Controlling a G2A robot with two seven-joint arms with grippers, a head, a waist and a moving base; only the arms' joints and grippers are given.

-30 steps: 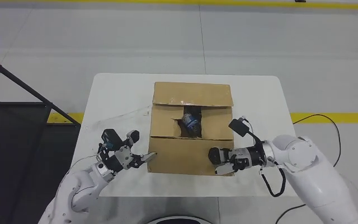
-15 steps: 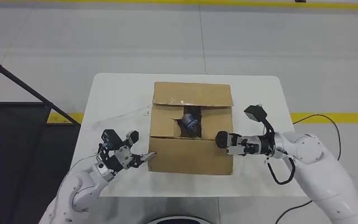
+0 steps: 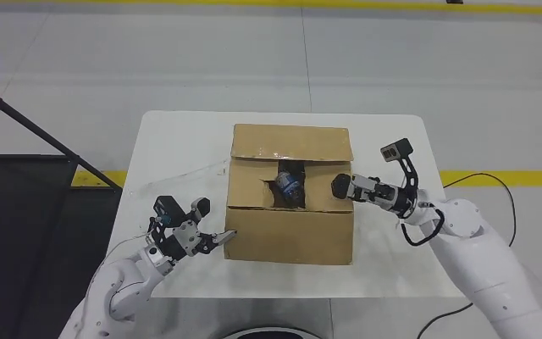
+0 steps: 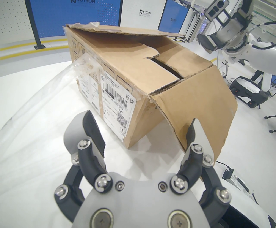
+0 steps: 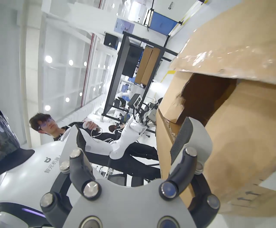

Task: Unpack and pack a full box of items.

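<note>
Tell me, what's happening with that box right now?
Left gripper open at near flap. Right gripper open beside box. Box top partly open, blue item inside.

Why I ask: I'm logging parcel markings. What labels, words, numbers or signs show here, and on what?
Shipping label on the box side: barcode, code square, two large characters; fine print too small to read.
Second label beside it, under clear film: too small to read.
Printed symbols on the same side: handling marks, no words made out.
White wall panel behind: a company logo, not copied out.
</note>
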